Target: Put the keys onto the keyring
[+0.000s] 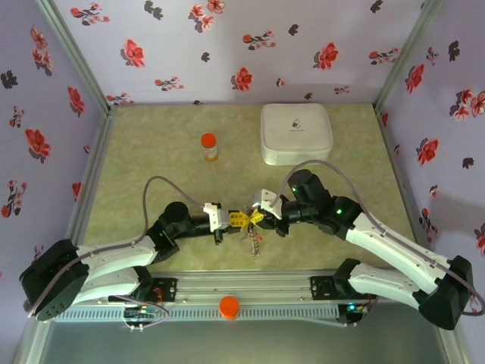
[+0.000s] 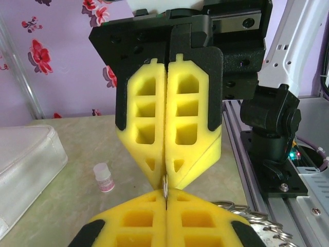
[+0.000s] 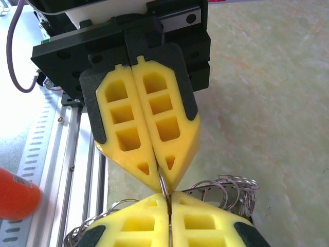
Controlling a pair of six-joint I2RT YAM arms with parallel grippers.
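1. green table (image 1: 151, 152), floral walls (image 1: 227, 45) behind.
2. left gripper (image 1: 236, 220) closed, pinching one wire loop of the keyring (image 1: 254, 240).
3. keyring dangles mid-table under the meeting tips; keys not made out.
4. right gripper (image 1: 259, 217) clamped on same loop; judge: hold both pinches firm, part coil slowly.

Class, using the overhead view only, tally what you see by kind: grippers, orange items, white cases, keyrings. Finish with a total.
Grippers: 2 (left gripper, right gripper)
Orange items: 2 (orange bottle, orange piece on the front rail)
White cases: 1 (white case)
Keyrings: 1 (keyring, hanging where the grippers meet)
Total: 6
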